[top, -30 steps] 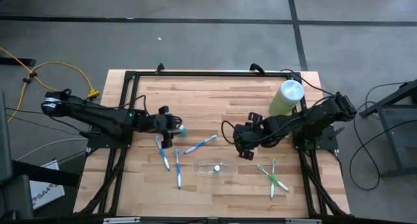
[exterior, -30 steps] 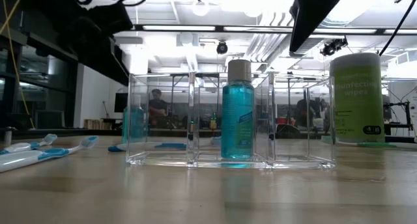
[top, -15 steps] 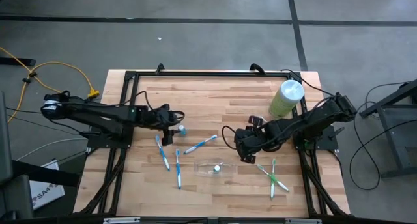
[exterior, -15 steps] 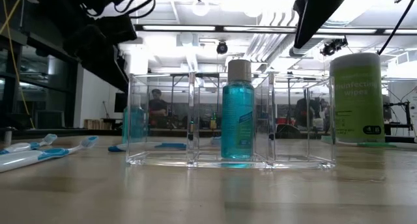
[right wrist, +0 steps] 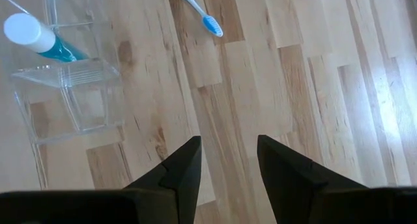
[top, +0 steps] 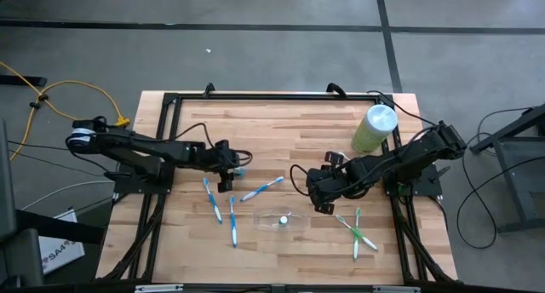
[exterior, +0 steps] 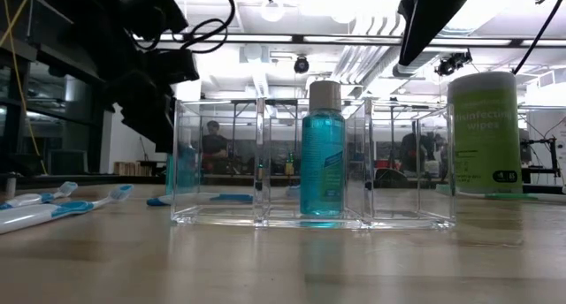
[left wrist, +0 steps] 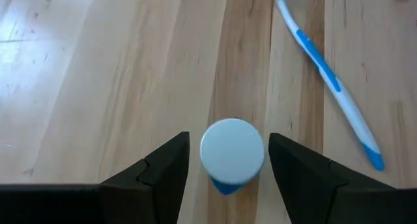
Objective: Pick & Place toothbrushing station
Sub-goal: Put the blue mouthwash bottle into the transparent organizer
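A small teal bottle with a white cap (left wrist: 232, 152) stands upright on the table left of centre (top: 239, 168). My left gripper (left wrist: 228, 160) is open, with one finger on each side of the bottle's cap and a gap on both sides. The clear plastic tray (top: 274, 219) stands toward the near edge with a second teal bottle (exterior: 323, 154) upright in its middle compartment. My right gripper (right wrist: 228, 160) is open and empty, right of the tray (right wrist: 65, 94), above bare wood (top: 320, 199).
Three blue toothbrushes (top: 211, 199) (top: 232, 221) (top: 262, 189) lie left of the tray, and two green ones (top: 356, 232) lie crossed to its right. A tall pale-green wipes cylinder (top: 375, 127) stands at the far right. Black frame rails edge the table.
My left gripper has reached a little toward the table's right edge, closing in on the small teal bottle, and now shows lower in the low view. My right gripper has shifted slightly toward the near edge. The tray, bottles and toothbrushes have stayed in place.
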{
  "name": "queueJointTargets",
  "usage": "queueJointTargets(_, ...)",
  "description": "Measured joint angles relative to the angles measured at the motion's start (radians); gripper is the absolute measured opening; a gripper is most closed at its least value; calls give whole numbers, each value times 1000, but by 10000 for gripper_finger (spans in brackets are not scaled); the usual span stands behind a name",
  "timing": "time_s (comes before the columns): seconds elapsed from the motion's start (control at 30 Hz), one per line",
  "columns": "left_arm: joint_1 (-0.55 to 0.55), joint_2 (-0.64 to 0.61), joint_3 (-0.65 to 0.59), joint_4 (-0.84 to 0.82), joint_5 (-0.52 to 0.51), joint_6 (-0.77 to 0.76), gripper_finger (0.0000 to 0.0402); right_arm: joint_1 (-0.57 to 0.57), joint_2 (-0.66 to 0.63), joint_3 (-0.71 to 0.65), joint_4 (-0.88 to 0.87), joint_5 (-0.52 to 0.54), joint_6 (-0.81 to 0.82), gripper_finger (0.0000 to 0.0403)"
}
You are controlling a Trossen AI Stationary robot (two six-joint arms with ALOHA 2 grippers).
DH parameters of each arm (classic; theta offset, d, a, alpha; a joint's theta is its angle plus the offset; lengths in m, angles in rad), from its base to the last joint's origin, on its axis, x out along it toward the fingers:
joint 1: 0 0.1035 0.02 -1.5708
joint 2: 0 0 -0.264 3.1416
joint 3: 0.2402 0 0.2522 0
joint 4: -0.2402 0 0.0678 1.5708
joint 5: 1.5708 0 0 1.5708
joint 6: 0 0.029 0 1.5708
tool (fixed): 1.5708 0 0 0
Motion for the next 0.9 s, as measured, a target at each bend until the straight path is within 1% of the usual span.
queueJointTargets(0.43,0,5,0,4,-12,1,201,-1,0,0,2,0,0,142)
queueJointTargets(0.53,0,5,0,4,-12,1,188,-1,0,0,2,0,0,142)
queueJointTargets(0.73,0,0,0,5,-12,-7,148,-1,0,0,2,0,0,142)
queueJointTargets(0.9,0,0,0,3,-12,-13,129,-1,0,0,2,0,0,142)
